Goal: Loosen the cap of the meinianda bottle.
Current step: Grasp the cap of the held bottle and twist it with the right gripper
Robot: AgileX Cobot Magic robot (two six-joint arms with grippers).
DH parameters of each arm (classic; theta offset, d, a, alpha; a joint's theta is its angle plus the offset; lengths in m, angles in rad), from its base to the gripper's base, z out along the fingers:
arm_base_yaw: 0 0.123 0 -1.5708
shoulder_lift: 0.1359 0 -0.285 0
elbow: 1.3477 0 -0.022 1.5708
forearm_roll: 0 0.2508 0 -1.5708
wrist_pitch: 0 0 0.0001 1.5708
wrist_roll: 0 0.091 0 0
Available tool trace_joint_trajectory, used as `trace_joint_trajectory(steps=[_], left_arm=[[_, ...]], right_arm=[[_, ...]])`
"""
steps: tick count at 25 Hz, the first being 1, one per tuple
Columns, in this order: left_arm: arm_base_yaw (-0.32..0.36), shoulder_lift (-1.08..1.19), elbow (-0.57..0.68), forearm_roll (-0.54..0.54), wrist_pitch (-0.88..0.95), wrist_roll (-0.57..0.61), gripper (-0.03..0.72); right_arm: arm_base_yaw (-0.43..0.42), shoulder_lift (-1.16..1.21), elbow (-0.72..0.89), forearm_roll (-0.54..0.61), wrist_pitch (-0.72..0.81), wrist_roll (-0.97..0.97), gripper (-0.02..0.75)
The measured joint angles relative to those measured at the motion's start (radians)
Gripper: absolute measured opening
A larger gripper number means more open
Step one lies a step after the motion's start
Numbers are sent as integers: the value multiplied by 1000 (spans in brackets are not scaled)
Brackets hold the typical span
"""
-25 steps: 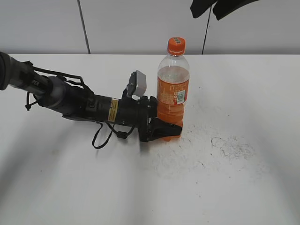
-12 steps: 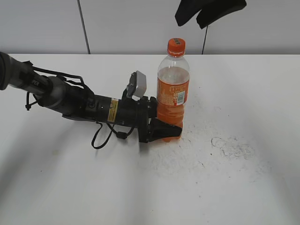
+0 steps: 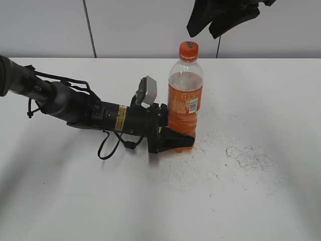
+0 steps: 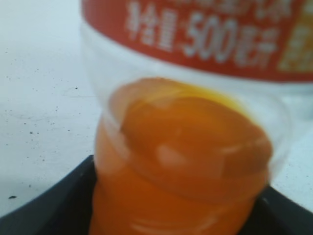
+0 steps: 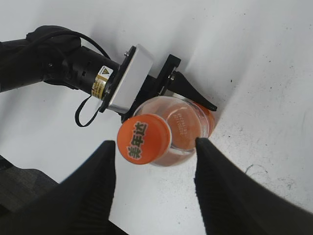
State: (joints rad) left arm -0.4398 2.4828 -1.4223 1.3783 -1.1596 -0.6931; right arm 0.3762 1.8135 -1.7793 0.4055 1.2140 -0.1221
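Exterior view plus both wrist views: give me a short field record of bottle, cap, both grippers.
bottle: clear plastic bottle of orange drink, upright on white table
cap: small round orange screw cap, on the neck
left gripper: shut on bottle's lower body
right gripper: open, above the bottle, fingers either side of cap, not touching
table marks: dark scuffs right of bottle

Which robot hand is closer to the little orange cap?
The right hand. It hangs open above the cap, a finger on either side, not touching. The left hand is low down, clamped around the meinianda bottle near its base.
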Motion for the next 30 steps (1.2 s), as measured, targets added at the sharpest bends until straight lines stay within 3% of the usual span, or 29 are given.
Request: trace_joint_trajectory(steps=[11, 22, 27, 30], left_arm=[[0, 0, 0, 2, -1, 0, 552], [0, 0, 0, 1, -1, -1, 552], [0, 0, -1, 1, 0, -3, 552], [0, 0, -1, 1, 0, -3, 552]], right_arm=[[68, 49, -1, -101, 0, 2, 386], [72, 59, -1, -102, 0, -32, 385], [72, 59, -1, -100, 0, -111, 270], [72, 59, -1, -100, -1, -182, 270]])
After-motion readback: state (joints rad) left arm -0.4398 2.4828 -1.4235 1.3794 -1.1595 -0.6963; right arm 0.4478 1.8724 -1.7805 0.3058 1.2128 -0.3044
